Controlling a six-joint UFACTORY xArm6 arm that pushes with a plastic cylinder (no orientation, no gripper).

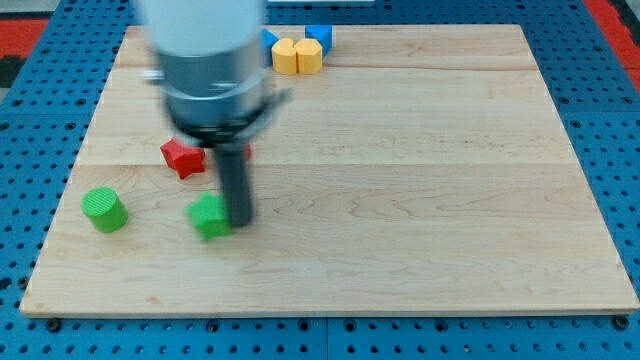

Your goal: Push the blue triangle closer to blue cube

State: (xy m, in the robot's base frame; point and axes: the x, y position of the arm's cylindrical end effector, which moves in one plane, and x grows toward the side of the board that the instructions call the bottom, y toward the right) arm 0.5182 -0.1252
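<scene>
Down on the wood at the view's lower left, my tip (240, 222), just beside the right side of a green block (210, 216) and seemingly touching it. Only a plain rod end, so nothing on it to open, close or hold.

Then by size:

Wide wooden table (420, 190), filling nearly the whole view, with a blue perforated surface (620, 150) around it.

Blurred grey arm (205, 60), big, at the view's upper left, hiding part of the table's top edge.

Dark rod (236, 180), upright, coming down from the arm to my tip.

Two yellow blocks near the top edge, side by side; exact shapes hard to tell.

Green cylinder (104, 210), upright, close to the left edge, apart from the green block, at about the same height in the view.

Green block at my tip, of unclear shape.

Red star (183, 157) just left of the rod, above the green block.

Blue triangle (319, 38) at the top edge, touching the upper right of the right yellow block.

Blue cube (269, 40), only a small corner visible at the arm's right edge, touching the left yellow block's upper left. So near the blue triangle, with the yellow blocks partly between both, and well apart from my tip.

Small red piece (247, 152) just right of the rod, mostly hidden; shape not possible to tell.
</scene>
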